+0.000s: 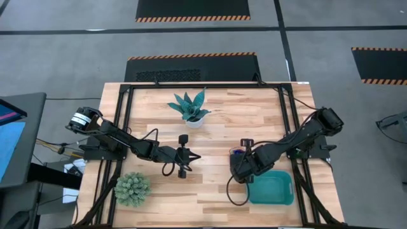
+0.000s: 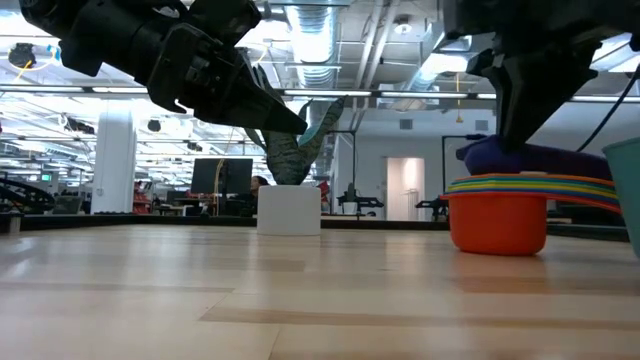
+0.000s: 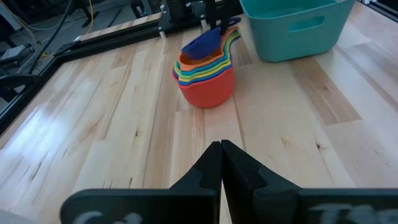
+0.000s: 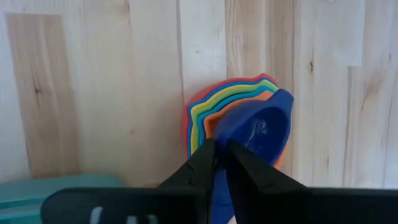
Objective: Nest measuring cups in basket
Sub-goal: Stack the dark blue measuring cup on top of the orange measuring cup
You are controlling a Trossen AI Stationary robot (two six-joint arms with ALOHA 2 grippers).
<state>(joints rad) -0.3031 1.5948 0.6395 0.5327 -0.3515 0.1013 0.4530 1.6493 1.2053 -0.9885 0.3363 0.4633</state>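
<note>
The stacked measuring cups sit on the desk beside the teal basket, look light, stiff and slippery, and the blue cup's handle seems pinched by the right tool, while the left tool is shut and empty.

A stack of nested cups, red at the bottom, is seen on the table, with a dark blue cup tilted on top. The right gripper is held over it. The left gripper is raised near a potted plant.
</note>
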